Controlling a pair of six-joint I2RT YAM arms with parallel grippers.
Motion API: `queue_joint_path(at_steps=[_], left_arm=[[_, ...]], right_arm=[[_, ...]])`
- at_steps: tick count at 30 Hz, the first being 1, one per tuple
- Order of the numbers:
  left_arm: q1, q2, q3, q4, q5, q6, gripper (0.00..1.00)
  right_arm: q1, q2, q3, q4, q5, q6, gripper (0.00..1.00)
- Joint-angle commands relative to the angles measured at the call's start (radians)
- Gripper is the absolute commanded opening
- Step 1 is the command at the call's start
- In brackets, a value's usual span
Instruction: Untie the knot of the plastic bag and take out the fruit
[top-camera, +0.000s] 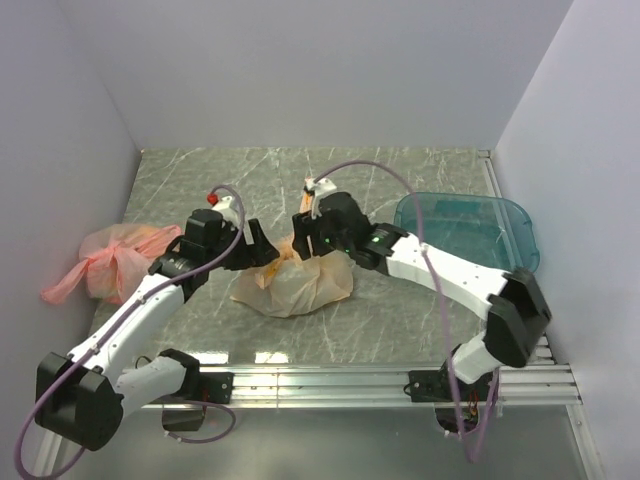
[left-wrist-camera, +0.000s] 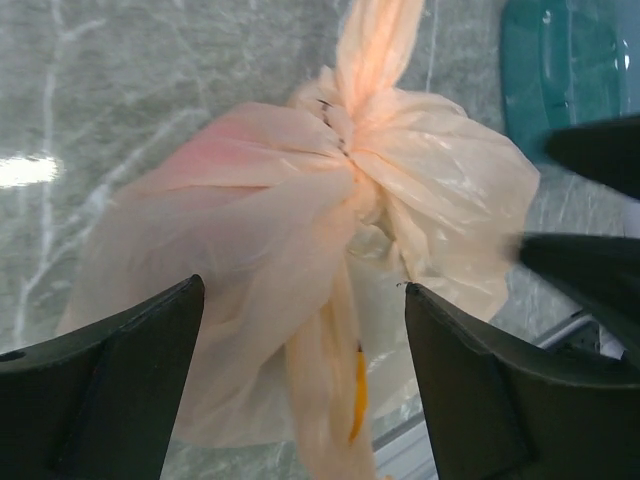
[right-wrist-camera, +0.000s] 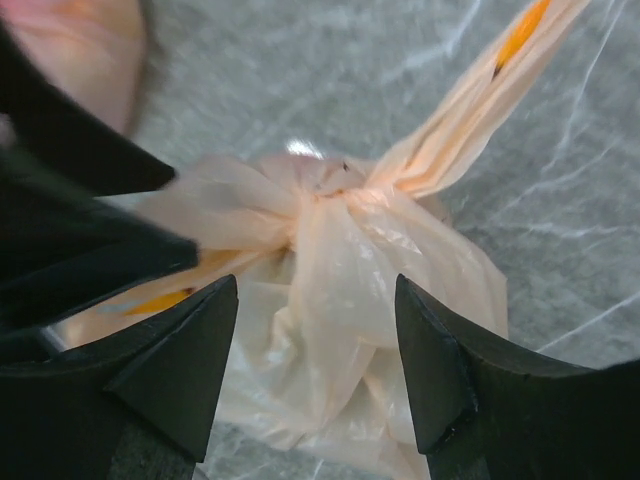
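The pale beige-orange plastic bag (top-camera: 298, 283) lies on the table between my two grippers, still tied. Its knot (left-wrist-camera: 352, 160) is a bunched twist of the handles on top of the bag; it also shows in the right wrist view (right-wrist-camera: 318, 196), with handle strips running out on both sides. My left gripper (left-wrist-camera: 304, 340) is open, its fingers either side of a handle strip just above the bag. My right gripper (right-wrist-camera: 316, 345) is open over the bag, on the other side of the knot. The fruit is hidden inside the bag; only a pinkish tint shows through.
A pink plastic bag (top-camera: 115, 258), tied, lies at the left edge of the table. A teal plastic tray (top-camera: 470, 228) sits at the right. White walls close in the table on three sides. A metal rail runs along the near edge.
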Motion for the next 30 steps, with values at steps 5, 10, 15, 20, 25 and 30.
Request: queue_joint_path(at_steps=[5, 10, 15, 20, 25, 30], left_arm=[[-0.078, 0.046, 0.001, 0.052, -0.049, -0.011, 0.74], [-0.090, 0.049, -0.049, 0.135, -0.090, -0.060, 0.23], [-0.091, 0.026, -0.083, 0.201, -0.139, -0.111, 0.01], [-0.088, -0.103, -0.095, 0.180, -0.436, -0.165, 0.01], [-0.064, -0.238, -0.115, 0.120, -0.622, -0.226, 0.01], [-0.049, -0.275, -0.236, 0.143, -0.543, -0.361, 0.01]], right_arm=[[0.013, 0.072, -0.074, 0.058, 0.046, 0.043, 0.49], [0.026, 0.037, -0.129, 0.071, 0.089, 0.043, 0.14], [0.044, -0.040, -0.179, 0.100, 0.122, 0.024, 0.00], [0.000, -0.149, -0.238, 0.127, 0.204, 0.043, 0.00], [-0.124, -0.359, -0.411, 0.197, 0.234, 0.147, 0.00], [-0.137, -0.536, -0.630, 0.367, 0.187, 0.172, 0.00]])
